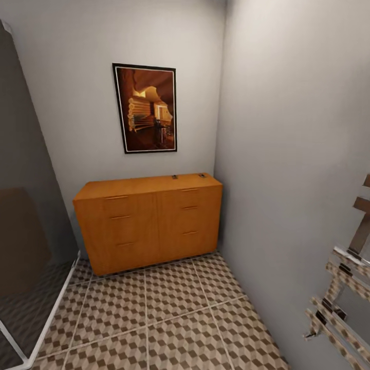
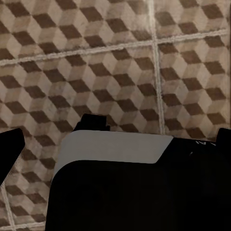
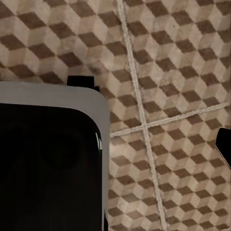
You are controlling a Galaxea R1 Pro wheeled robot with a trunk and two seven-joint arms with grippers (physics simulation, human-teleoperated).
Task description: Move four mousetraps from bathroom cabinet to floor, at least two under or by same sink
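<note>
**Tiled floor underfoot, two small pieces on the cabinet top**

Nearest the camera, the bathroom floor point(image 1: 169, 329) is spread out in large square tiles of brown, beige and cream cubes, divided by pale grout lines. The same tiling is seen close beneath both wrist cameras, where the robot's dark and grey body point(image 2: 120, 192) covers much of each picture. Dark finger edges are caught at the margins of the wrist views, but how far either gripper is parted, or whether anything is held, cannot be told.

Two small dark pieces, apparently mousetraps point(image 1: 174, 177), are counted on the top of the cabinet point(image 1: 149, 221), near its right rear edge; they are too small to be made out clearly. One orange wooden cabinet is set against the far wall, with six drawer handles, all fronts closed. One framed picture point(image 1: 146, 108) is hung above it. A glass panel point(image 1: 25, 246) is stood at the left, and a chrome rail point(image 1: 344, 293) is fixed to the right wall.
</note>
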